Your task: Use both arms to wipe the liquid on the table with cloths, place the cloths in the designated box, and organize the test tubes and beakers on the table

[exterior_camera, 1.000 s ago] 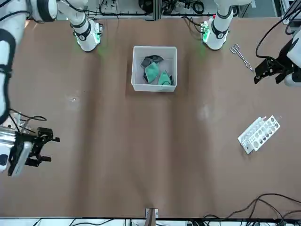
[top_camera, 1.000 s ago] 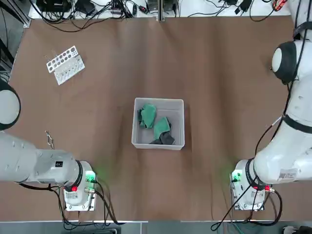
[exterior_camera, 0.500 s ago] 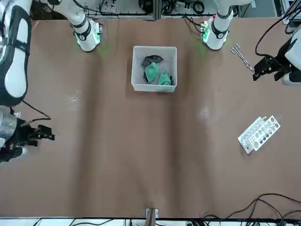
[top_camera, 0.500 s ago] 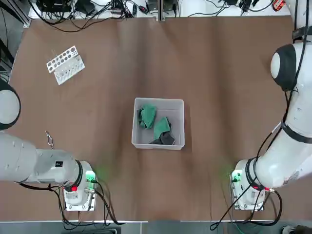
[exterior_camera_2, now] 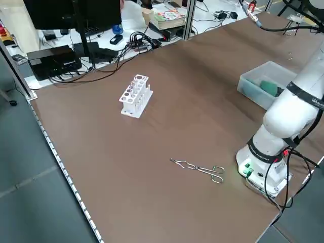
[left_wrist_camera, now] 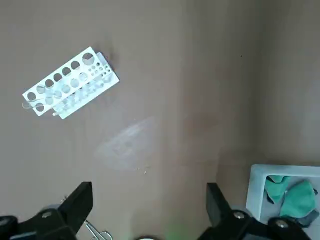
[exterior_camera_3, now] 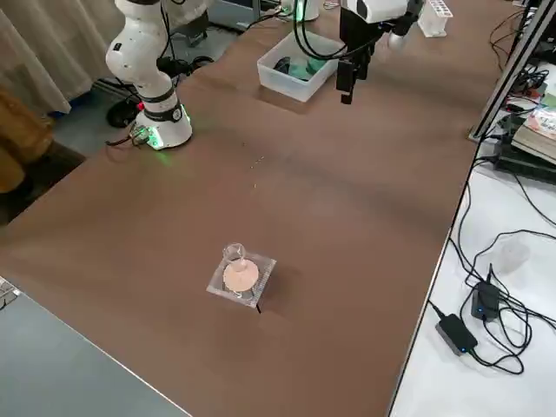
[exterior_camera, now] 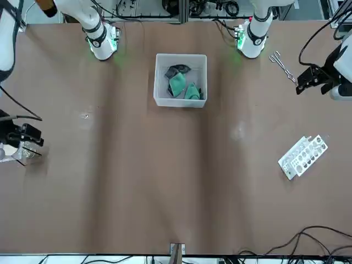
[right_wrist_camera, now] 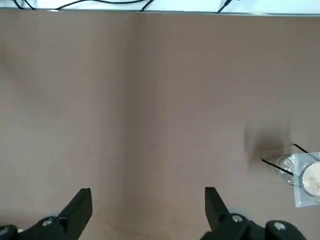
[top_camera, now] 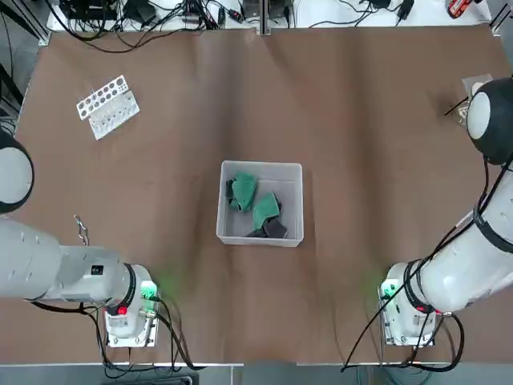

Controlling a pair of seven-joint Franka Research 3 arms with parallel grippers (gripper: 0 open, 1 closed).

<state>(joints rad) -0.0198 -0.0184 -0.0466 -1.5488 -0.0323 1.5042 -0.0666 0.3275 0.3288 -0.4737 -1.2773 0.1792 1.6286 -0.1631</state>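
Two green cloths lie inside the grey box at the table's middle, also in the front view as cloths. A small clear beaker stands by a wire stand with a pale disc near the table's right edge; the right wrist view shows the beaker too. My right gripper hangs open above the bare table beside that stand, seen from the front as the right gripper. My left gripper is open and empty, high over the left side, left gripper.
A white perforated rack lies at the far left; whether it holds test tubes I cannot tell. Metal tongs rest near the left arm's base. A faint pale smear marks the table between rack and box. Cables run along the far edge.
The right arm swung outward and its gripper moved back toward the robot's side, ending by the wire stand. The left gripper hardly moved. Both stayed open.
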